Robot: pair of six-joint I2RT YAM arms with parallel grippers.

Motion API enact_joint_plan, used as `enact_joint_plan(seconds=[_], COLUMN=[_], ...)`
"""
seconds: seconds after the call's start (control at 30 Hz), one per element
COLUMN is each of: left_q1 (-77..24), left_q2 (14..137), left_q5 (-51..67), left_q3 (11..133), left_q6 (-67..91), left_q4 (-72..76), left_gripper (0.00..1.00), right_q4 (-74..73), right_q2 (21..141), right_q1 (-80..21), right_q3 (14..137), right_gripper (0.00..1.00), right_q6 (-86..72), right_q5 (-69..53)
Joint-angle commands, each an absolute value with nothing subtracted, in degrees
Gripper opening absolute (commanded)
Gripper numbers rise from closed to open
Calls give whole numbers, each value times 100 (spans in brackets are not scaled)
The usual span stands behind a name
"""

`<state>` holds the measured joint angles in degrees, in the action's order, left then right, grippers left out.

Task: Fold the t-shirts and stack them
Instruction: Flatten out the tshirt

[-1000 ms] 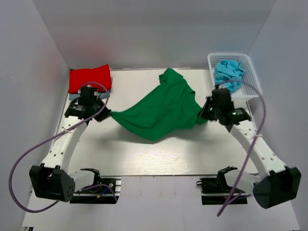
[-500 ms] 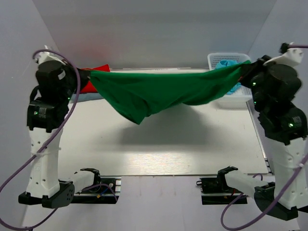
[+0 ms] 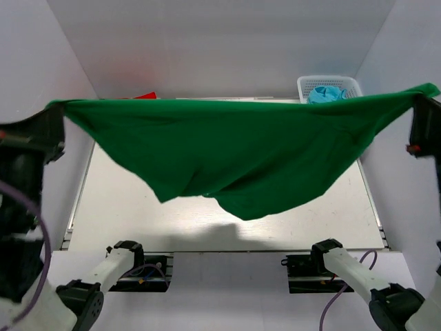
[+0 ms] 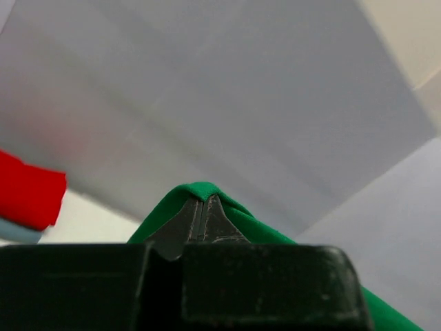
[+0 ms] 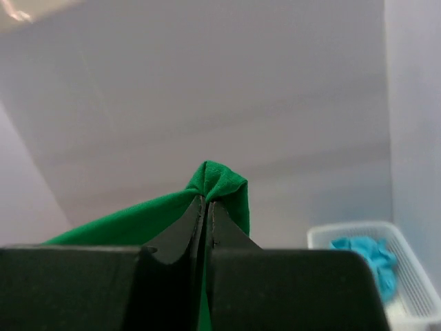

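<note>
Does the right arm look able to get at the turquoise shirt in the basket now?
Probably not: the right arm has its jaws shut on a corner of the green t-shirt, held aloft; it must release first.

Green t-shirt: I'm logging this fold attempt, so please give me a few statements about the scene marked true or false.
1. The green t-shirt is stretched in the air between the two grippers. True.
2. The left gripper is open beside the cloth. False: it is shut on an edge of the green t-shirt.
3. The right gripper is shut on the green t-shirt. True.
4. The white basket is empty. False: turquoise cloth lies in it.
5. The red t-shirt lies at the far right of the table. False: it is at the far left.
</note>
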<state>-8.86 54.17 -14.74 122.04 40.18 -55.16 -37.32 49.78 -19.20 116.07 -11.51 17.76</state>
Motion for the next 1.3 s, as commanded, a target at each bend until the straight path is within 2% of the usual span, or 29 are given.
enact_joint_plan(seconds=[0.0,0.23,0.37,0.57,0.73,0.83,0.87,0.9,0.97,1.07,1.13,1.27], left_q1=[-879,-879,-879,-809,-809,-756,-756,-756,-756,-756,-756,-756], left_q2=[5107,5167,5247,6072,7179,8206,8505,9126,9718,10501,10591,10399], left_q5=[-1617,-1170,-906,-661,-659,-204,-150,-149,-149,-149,-70,-70], left_q3=[12401,12121,11086,8680,7323,6996,7074,7206,7864,8621,8780,8308], left_q6=[3858,3911,4148,4315,4368,4035,3938,3885,3797,3586,3455,3454], left_q4=[-5458,-5686,-5600,-5248,-4317,-3589,-3490,-3489,-3725,-3963,-4034,-4263], left_gripper=[0,0,0,0,1,42,73,81,95,99,99,99], right_q4=[-3155,-3226,-3060,-2428,-2048,-2048,-2065,-2057,-2161,-2522,-2732,-2874], right_q2=[4721,4649,4799,5448,6818,8004,8250,8940,9376,10525,10713,10951], right_q1=[-1898,-1899,-1907,-1872,-1811,-1697,-1688,-1653,-1635,-1565,-1529,-1450], right_q3=[11769,11181,10346,8353,7278,7110,7223,7407,7758,8679,8885,9211], right_gripper=[0,0,0,0,0,0,0,0,0,0,0,0], right_q6=[-975,-1195,-1414,-1731,-2047,-2153,-2136,-2153,-2145,-2153,-2162,-2153], right_q5=[1328,1292,1275,1529,1872,1224,1178,1152,1291,1573,1704,1863])
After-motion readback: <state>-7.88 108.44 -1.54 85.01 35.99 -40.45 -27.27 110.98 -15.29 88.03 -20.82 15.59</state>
